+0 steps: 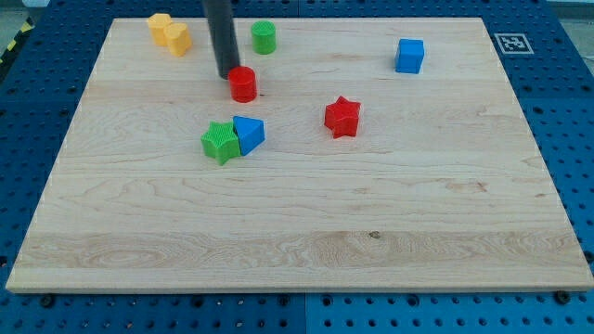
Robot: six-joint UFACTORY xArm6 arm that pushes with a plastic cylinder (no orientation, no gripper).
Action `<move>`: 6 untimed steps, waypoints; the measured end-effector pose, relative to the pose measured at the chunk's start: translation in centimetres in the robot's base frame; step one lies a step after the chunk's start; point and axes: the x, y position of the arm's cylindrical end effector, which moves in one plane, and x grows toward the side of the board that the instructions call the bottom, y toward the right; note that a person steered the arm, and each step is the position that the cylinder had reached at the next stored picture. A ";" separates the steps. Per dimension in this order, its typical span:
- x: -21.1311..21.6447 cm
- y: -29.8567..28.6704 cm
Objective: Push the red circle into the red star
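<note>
The red circle point(243, 84) is a short red cylinder in the upper middle-left of the wooden board point(297, 241). The red star point(342, 116) lies to its right and a little lower, well apart from it. My rod comes down from the view's top, and my tip point(228, 74) rests on the board just left of and slightly above the red circle, touching or almost touching it.
A green star point(221, 142) and a blue triangle-like block point(250, 134) sit touching each other below the red circle. A green cylinder point(264, 37) is near the top edge. A yellow block point(169, 33) is at the top left. A blue cube point(409, 56) is at the upper right.
</note>
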 end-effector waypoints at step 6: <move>7.7 5.5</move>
